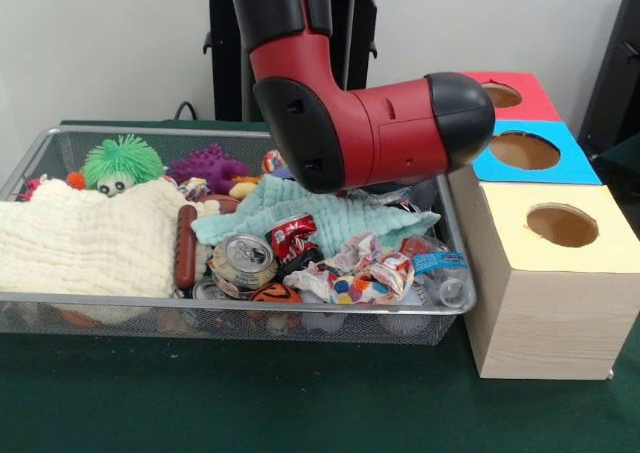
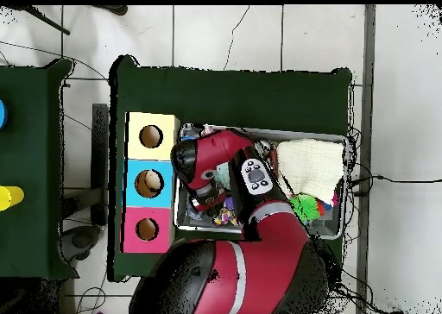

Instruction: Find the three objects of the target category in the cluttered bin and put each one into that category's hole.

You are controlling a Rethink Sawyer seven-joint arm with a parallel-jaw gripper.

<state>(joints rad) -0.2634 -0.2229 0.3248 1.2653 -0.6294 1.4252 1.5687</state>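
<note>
Arm (image 1: pixel 370 123) hides gripper, grip unclear; bin (image 1: pixel 60 313) beside 3 holed boxes (image 1: pixel 540 303)

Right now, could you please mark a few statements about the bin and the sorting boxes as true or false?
1. The green spiky toy lies in the wire bin. True.
2. The box nearest the camera in the front view has a red top. False: the yellow-topped box is nearest; the red one is farthest.
3. A crushed drink can lies among the clutter. True.
4. The cream cloth hangs over the boxes. False: it lies in the bin.
5. The arm reaches over the bin. True.
</note>
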